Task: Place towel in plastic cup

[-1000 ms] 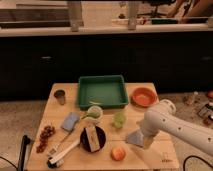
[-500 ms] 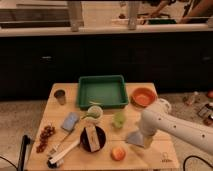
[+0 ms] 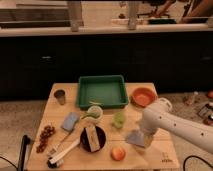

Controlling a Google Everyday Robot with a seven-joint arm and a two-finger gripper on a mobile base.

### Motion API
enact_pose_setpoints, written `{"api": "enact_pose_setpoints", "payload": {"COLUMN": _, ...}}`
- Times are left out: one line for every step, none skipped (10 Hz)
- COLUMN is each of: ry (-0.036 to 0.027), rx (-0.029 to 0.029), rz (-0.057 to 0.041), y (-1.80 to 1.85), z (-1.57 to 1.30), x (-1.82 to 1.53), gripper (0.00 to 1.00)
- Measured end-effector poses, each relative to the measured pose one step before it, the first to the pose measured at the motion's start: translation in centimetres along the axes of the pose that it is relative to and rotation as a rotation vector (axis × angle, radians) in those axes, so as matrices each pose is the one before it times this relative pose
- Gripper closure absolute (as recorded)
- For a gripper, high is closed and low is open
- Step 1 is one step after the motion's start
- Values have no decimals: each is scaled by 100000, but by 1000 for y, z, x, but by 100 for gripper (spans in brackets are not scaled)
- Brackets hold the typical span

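Not much has moved over the last second, tbh. The arm has shifted a hair at most, and the towel and cup sit exactly where they were. So no pickup yet.

Biggest to smallest: the wooden table [image 3: 167, 156] holds everything. The robot's white arm [image 3: 175, 127] reaches in from the right, elbow bent over the table's right half. The green tray [image 3: 102, 92] sits at the back, with the orange bowl [image 3: 143, 96] just to its right.

The towel [image 3: 133, 139] lies flat on the table, front right of centre, a pale folded triangle. The plastic cup [image 3: 119, 119] stands near it, a bit back and to the left, upright as far as I can tell.

The gripper [image 3: 144, 139] is right down at the towel's right edge, jaws mostly open, with nothing in them that I can see.

My read: it's lined up for the grab, but the actual task hasn't started. It still has to pinch, lift and carry over to the cup.
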Motion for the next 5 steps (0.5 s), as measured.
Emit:
{"api": "enact_pose_setpoints", "payload": {"ry": -829, "rx": -451, "rz": -186, "y": -88, "z": 270, "x": 49, "gripper": 20}}
{"api": "enact_pose_setpoints", "payload": {"ry": -589, "rx": -547, "rz": -41, "y": -12, "z": 242, "x": 47, "gripper": 20}}
{"api": "enact_pose_setpoints", "payload": {"ry": -575, "rx": -577, "rz": 167, "y": 43, "z": 249, "x": 197, "gripper": 20}}
{"api": "enact_pose_setpoints", "payload": {"ry": -500, "rx": -442, "rz": 135, "y": 91, "z": 189, "x": 147, "gripper": 20}}
{"api": "enact_pose_setpoints", "payload": {"ry": -306, "rx": -420, "rz": -4, "y": 68, "z": 116, "x": 90, "gripper": 20}}
